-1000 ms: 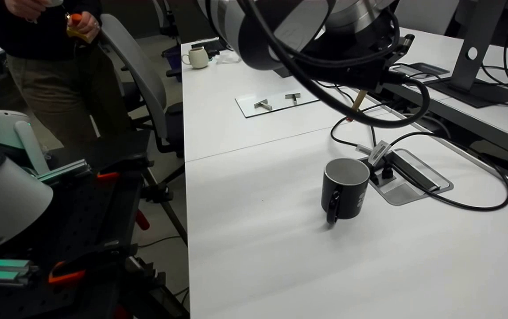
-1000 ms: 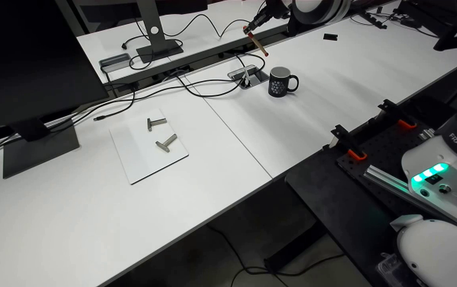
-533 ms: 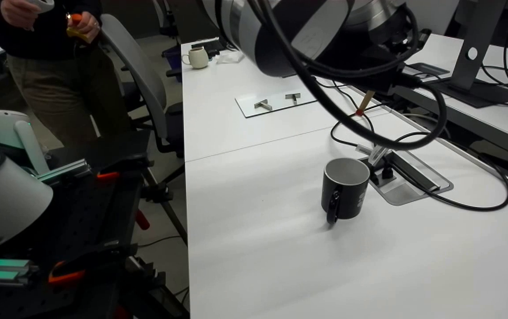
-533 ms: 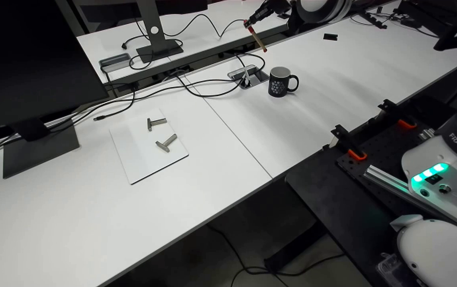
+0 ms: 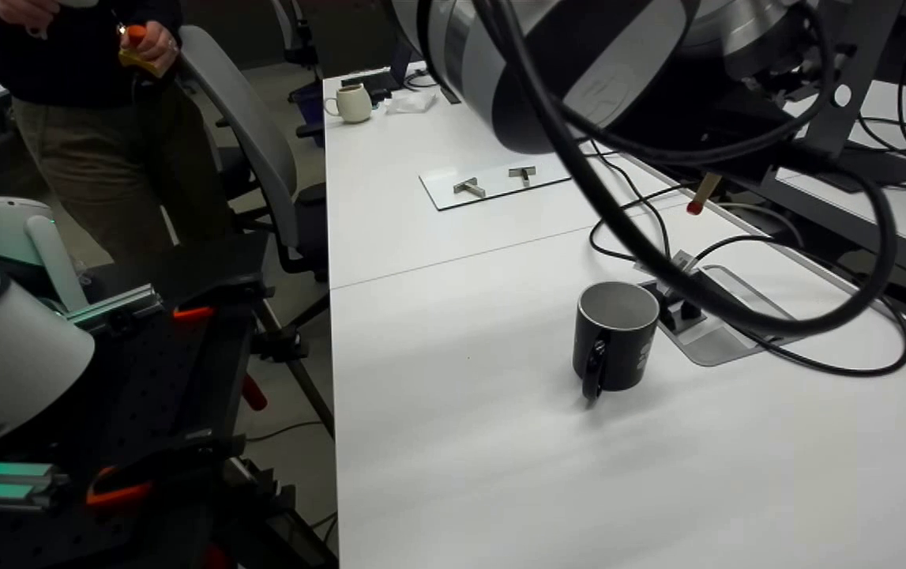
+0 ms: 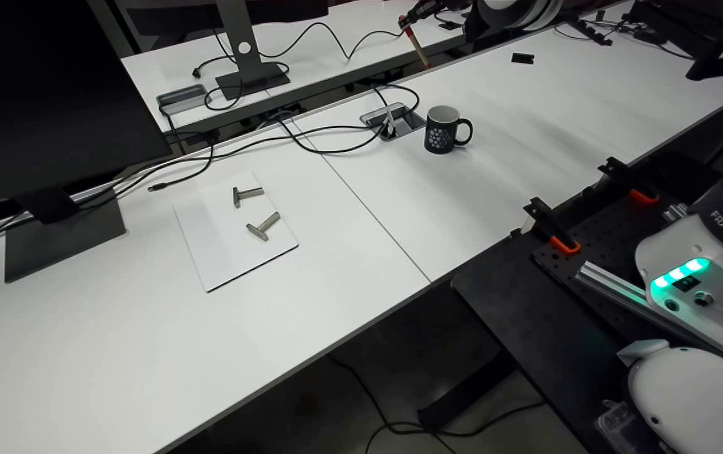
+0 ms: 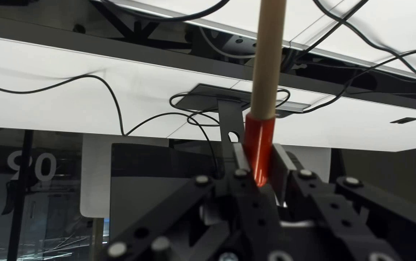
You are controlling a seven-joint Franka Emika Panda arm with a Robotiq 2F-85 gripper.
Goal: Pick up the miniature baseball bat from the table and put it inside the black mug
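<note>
My gripper [image 7: 260, 157] is shut on the red end of the miniature baseball bat [image 7: 267, 65], whose pale wooden shaft sticks out past the fingers. In an exterior view the bat [image 6: 418, 49] hangs tilted off the table, its free end lower, near the gap behind the far edge. Only its red-tipped lower end [image 5: 704, 195] shows beneath the arm in an exterior view. The black mug [image 5: 614, 348] stands upright on the white table [image 5: 453, 442], its handle out to the side and its mouth facing up. The bat is apart from the mug; the wrist view does not show the mug.
Beside the mug lies a cable box [image 6: 399, 121] with black cables [image 6: 329, 150] trailing from it. A thin white board [image 6: 229, 239] carries two metal T-shaped pieces. Beyond the gap, a monitor stand [image 6: 251, 75] rises from another table. A person [image 5: 97, 118] stands off the table.
The arm has carried the bat rightward in an exterior view, and up toward the far table edge in an exterior view. The grip has stayed shut. The mug has not moved.
</note>
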